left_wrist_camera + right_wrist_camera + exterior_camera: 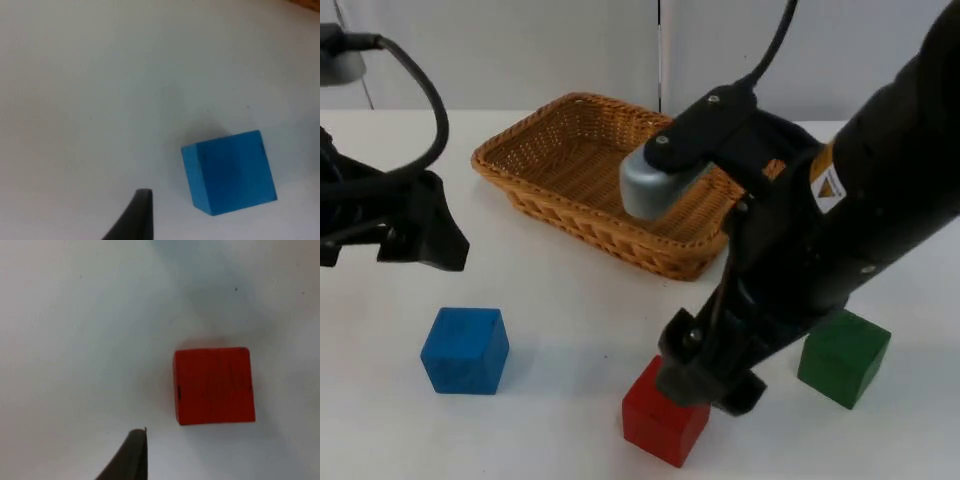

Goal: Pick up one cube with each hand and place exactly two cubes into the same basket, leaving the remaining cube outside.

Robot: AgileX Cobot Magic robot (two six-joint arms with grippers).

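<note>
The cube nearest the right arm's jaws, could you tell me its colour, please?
Red cube, clearest in the right wrist view.

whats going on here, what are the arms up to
Nothing is held yet. The right pincer hangs low over the red cube, close to grabbing it. The left pincer sits farther back, above and behind the blue cube. The green cube rests untouched on the table, off to the right. The basket behind them holds no cubes.
</note>
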